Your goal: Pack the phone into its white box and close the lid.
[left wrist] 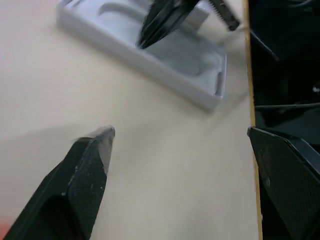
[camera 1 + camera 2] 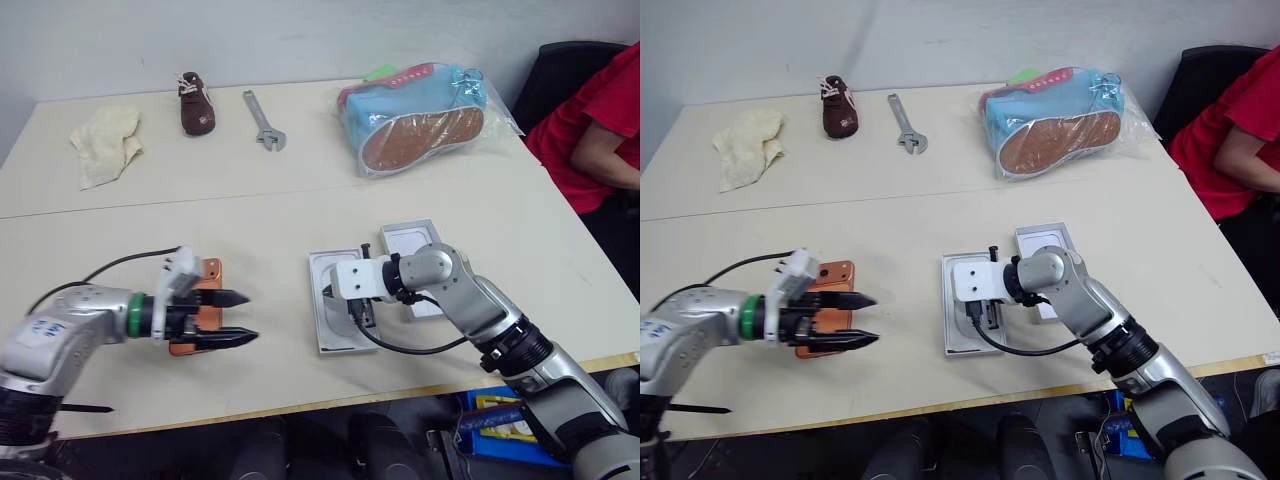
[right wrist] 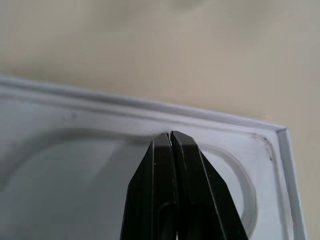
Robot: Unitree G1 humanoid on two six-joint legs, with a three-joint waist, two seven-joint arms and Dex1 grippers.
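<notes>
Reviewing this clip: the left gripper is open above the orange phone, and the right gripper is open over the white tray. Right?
Not quite. The right gripper is shut, its fingers pressed together over the white tray, as the right wrist view shows. The left gripper is open above the orange phone.

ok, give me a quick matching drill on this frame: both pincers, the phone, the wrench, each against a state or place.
1. left pincer
2. right pincer
3. phone
4. wrench

a. shut, tips over a white tray
b. far side of the table, beside a small brown shoe
c. open
d. orange, lying by the left pincer

Pairs: 1-c, 2-a, 3-d, 4-b
</notes>
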